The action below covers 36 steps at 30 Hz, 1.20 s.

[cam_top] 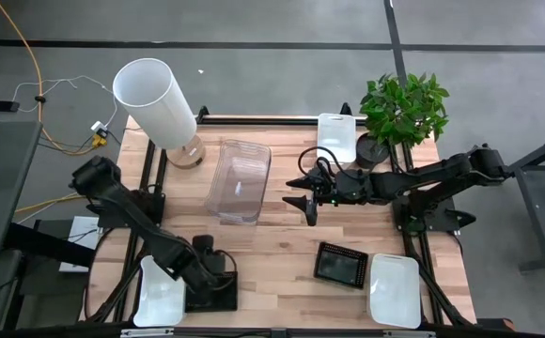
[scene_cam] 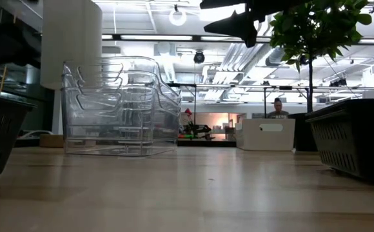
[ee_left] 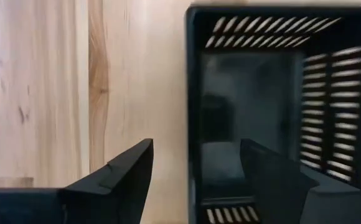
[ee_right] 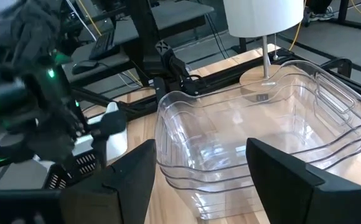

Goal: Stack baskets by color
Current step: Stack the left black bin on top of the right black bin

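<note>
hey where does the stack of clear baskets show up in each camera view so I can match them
High view: clear baskets at the table's middle, toward the far edge, left of the right gripper.
Low view: left of centre, standing on the table.
Left wrist view: not in it; only a black basket shows.
Right wrist view: centre, just beyond the open fingers.
Shared landmark: the tall white cylinder beside the stack.

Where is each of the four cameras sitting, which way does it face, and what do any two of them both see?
High view: above the table, looking straight down; both arms show, left gripper over a black basket.
Low view: at tabletop height, looking level across to the clear basket stack; the right gripper shows at the top.
Left wrist view: looks past its own open fingers into the black basket.
Right wrist view: looks past its own open fingers at the clear stack.
Shared: low and right wrist views both see the clear stack.
</note>
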{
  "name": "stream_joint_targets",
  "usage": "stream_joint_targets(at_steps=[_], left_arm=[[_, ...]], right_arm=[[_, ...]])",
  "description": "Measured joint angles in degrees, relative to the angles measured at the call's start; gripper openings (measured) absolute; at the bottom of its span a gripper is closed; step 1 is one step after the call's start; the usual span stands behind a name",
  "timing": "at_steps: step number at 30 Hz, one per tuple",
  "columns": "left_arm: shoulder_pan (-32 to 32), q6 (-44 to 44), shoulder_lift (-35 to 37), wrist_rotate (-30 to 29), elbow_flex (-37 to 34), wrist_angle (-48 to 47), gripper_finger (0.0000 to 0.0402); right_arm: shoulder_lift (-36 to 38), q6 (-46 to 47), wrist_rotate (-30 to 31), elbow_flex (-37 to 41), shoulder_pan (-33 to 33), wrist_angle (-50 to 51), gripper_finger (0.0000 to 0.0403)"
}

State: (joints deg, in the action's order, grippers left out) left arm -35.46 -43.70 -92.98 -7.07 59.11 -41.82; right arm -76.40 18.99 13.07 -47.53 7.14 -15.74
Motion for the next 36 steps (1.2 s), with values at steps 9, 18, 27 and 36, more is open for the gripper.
stream_joint_targets(at_steps=[9, 18, 27, 36], left_arm=[[0.0, -1.1, -3.8, 1.6, 0.0, -0.4, 0.0219], [0.0, 1.2, -2.7, 1.7, 0.0, -0.4, 0.0019], [2.6, 8.0, 7.6, -2.4, 4.7, -9.4, 0.0004], [14.3, 25.8, 9.5, -5.5, 18.5, -9.1, 0.0001]], right_arm=[[0.0, 0.0, 0.0, 0.0, 0.0, 0.7, 0.0236], [0.0, 0.2, 0.0, 0.0, 0.0, 0.9, 0.0236], [4.1, 1.4, -0.7, -0.1, 0.4, -1.0, 0.0236], [10.6, 0.2, 1.1, -0.1, 0.4, -10.9, 0.0236]])
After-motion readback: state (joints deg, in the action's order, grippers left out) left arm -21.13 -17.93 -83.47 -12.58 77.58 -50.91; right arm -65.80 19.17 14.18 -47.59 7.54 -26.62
